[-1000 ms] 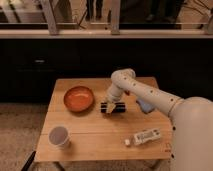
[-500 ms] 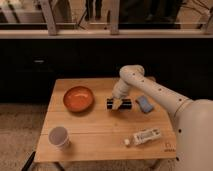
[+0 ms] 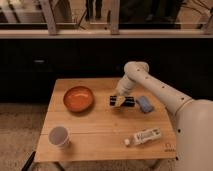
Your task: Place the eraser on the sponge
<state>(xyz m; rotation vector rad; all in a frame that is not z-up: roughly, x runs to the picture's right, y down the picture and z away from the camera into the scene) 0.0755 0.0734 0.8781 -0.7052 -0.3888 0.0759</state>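
Camera view has my gripper (image 3: pixel 120 99) just right of the frame's centre, clenched, as far as I can judge, on the eraser (image 3: pixel 120 102). The eraser shows at the gripper's tip, a dark bar (image 3: pixel 130 100) held above the table (image 3: pixel 100 145). The sponge (image 3: pixel 145 104) lies just right of that bar with its top bare, so the eraser is not on it. My main worry is height: if I carry it rightward too low, the eraser or my tip could bump the sponge, knocking my target askew. The sponge is small and soft, so letting go off-centre or from too high could make the eraser tip or bounce off onto the wood. Pressing down hard could squash the pad, which might then spring back and flick the eraser away. Only a little of the eraser seems held, so a quick swing might loosen it. The bowl (image 3: pixel 78 98), cup (image 3: pixel 58 136) and bottle (image 3: pixel 143 136) lie well apart from that path.
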